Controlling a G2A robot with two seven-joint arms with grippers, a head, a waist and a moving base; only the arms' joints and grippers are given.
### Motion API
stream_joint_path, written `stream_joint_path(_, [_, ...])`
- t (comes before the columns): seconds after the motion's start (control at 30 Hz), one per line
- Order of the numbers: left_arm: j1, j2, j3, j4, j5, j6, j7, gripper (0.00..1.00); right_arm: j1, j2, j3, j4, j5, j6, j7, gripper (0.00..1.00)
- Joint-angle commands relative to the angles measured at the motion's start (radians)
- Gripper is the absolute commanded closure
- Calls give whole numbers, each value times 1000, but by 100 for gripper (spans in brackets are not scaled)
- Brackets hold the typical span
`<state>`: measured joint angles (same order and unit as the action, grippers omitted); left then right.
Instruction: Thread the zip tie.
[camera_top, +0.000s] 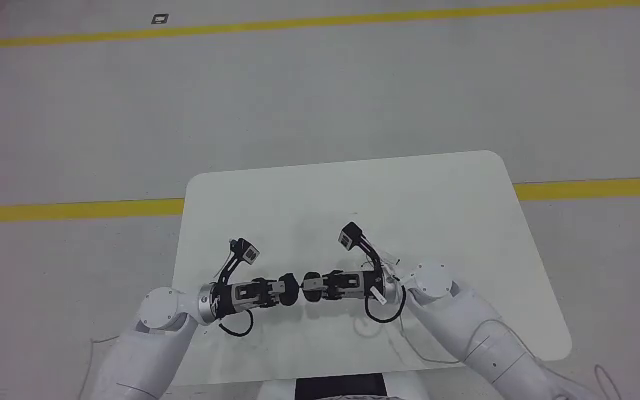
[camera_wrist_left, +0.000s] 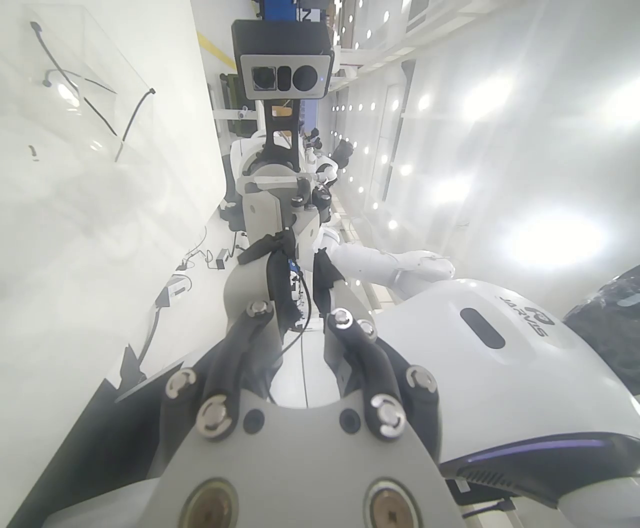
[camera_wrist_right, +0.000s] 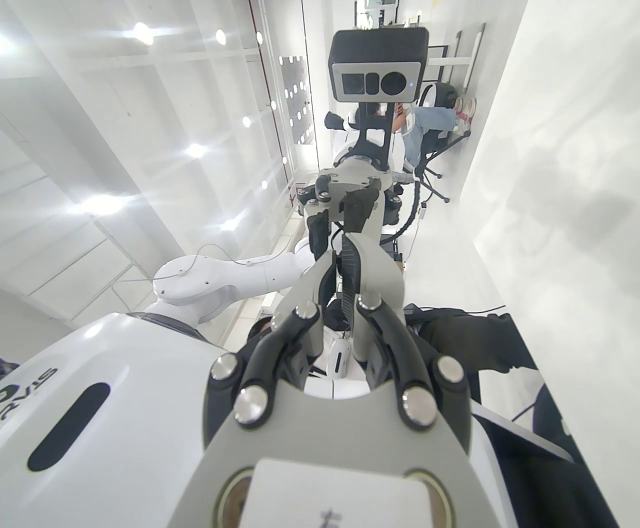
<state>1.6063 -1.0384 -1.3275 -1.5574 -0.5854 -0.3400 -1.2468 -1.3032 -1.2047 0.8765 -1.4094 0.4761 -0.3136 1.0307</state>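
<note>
Left gripper (camera_wrist_left: 297, 252), grey metal with black-padded fingers: fingers apart, background visible through the gap. Thin black plastic zip tie (camera_wrist_left: 307, 300) runs lengthwise through that gap, close along one pad, then curves back toward the left palm. Can't tell whether it touches that pad.

Right gripper (camera_wrist_right: 340, 250), same build: fingers closed down to a narrow slit, with a small dark piece pinched at the tips. From the left wrist camera, the tie's far end sits right at those tips, so the right side is clamped on the tie. The contact itself is tiny and hard to resolve.

Top view: both arms are folded inward and level, with the grippers nose to nose, left (camera_top: 290, 288) and right (camera_top: 312, 286), tips just beside each other. They're held above the near part of the white rounded-corner table (camera_top: 450, 200), roughly mid-width. The tie is too thin to make out from up there.

Loose black ties (camera_wrist_left: 100, 116), a few strips, some crossing, lie flat on a pale surface well apart from both grippers. Can't tell if that surface is the tabletop.

Yellow floor stripes (camera_top: 300, 22) run past the table's far side and level with its far part.
</note>
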Motion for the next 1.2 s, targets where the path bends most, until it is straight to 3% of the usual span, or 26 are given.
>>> stream_joint_path(0.0, [0,0,0,0,0,0,0,89,1,0,-2,-1,0,1,5,100])
stream_joint_path(0.7, [0,0,0,0,0,0,0,89,13,-1,-13,2,-3,8,15,100])
stream_joint_path(1.17, [0,0,0,0,0,0,0,97,16,-1,-17,4,1,6,12,100])
